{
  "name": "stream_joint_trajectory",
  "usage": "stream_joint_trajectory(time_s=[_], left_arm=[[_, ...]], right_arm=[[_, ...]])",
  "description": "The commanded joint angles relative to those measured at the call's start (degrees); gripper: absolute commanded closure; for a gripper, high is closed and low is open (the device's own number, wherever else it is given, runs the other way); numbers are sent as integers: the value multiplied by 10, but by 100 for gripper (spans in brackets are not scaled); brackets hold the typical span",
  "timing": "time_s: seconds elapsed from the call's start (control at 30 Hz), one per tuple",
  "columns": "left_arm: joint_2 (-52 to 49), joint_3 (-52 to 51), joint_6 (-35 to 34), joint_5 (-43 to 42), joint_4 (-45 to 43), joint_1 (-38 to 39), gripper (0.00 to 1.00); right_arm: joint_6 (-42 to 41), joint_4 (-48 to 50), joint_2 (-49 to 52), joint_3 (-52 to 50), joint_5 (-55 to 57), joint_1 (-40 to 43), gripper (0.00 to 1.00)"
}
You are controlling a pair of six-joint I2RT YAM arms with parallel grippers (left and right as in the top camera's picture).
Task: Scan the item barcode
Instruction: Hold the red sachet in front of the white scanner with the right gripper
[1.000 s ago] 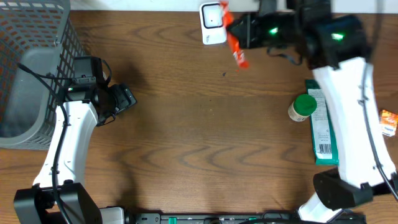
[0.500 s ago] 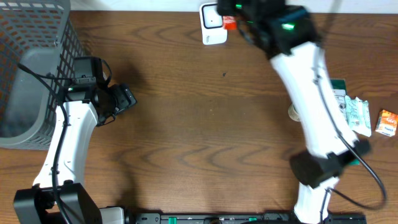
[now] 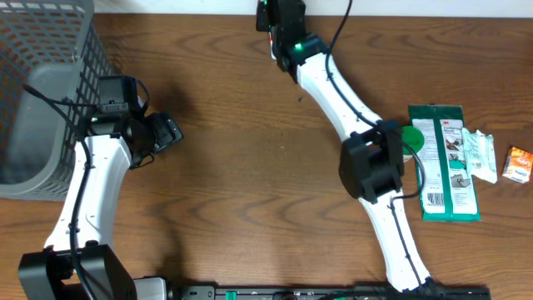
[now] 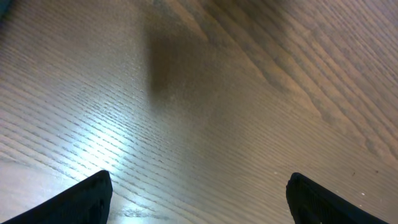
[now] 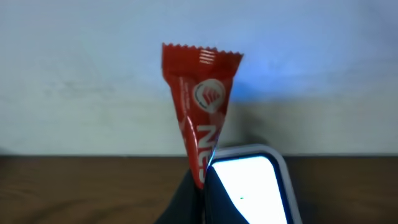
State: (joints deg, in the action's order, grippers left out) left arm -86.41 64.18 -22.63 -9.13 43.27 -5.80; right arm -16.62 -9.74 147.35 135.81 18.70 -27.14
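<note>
Presenting the item to the reader looks like the step in hand: the right gripper (image 5: 200, 190) has its jaws pinched fully together on the lower tip of a red plastic sachet (image 5: 200, 102), which stands upright with its crimped edge on top, at the far edge of the brown wooden table (image 4: 205, 93). Just behind and beside the sachet's lower end sits the white rounded scanner (image 5: 252, 186), its face glowing. The side facing the wrist camera shows a logo and lettering, but no barcode I can make out. The next move probably calls for turning the sachet's coded side squarely toward the scanner and steadying it there. The left gripper (image 3: 169, 132) hovers wide apart and empty, well away.
</note>
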Motion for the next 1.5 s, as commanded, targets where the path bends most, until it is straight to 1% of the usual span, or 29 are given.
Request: stream_joint_trajectory(time_s=[0.0, 0.03, 0.1, 0.2, 0.33, 0.47, 0.5, 0.57, 0.73, 0.87, 1.0, 1.13, 1.47], left_arm=[[3, -7, 3, -5, 2, -2, 13], [3, -7, 3, -5, 2, -2, 13], [3, -7, 3, -5, 2, -2, 12], [3, -7, 3, -5, 2, -2, 12], [3, -7, 3, -5, 2, -2, 12], [3, -7, 3, -5, 2, -2, 13], [3, -7, 3, -5, 2, -2, 12], [3, -7, 3, -5, 2, -2, 12], [3, -7, 3, -5, 2, -2, 12], [3, -7, 3, -5, 2, -2, 12], [3, -7, 3, -5, 2, -2, 12], [3, -7, 3, -5, 2, -2, 12], [3, -7, 3, -5, 2, -2, 12]], right_arm=[[84, 50, 47, 5, 40, 4, 99], [94, 56, 52, 5, 44, 3, 99], [149, 88, 70, 5, 59, 3, 99], [210, 114, 80, 5, 59, 4, 99], [246, 146, 84, 5, 32, 4, 99], [291, 203, 84, 5, 28, 4, 99], [305, 202, 84, 5, 24, 4, 99], [304, 190, 86, 5, 24, 4, 99], [304, 196, 102, 5, -31, 12, 99], [308, 196, 107, 5, -31, 19, 99], [370, 197, 112, 5, -33, 22, 99], [397, 199, 112, 5, -48, 22, 99], [398, 191, 112, 5, -82, 23, 99]])
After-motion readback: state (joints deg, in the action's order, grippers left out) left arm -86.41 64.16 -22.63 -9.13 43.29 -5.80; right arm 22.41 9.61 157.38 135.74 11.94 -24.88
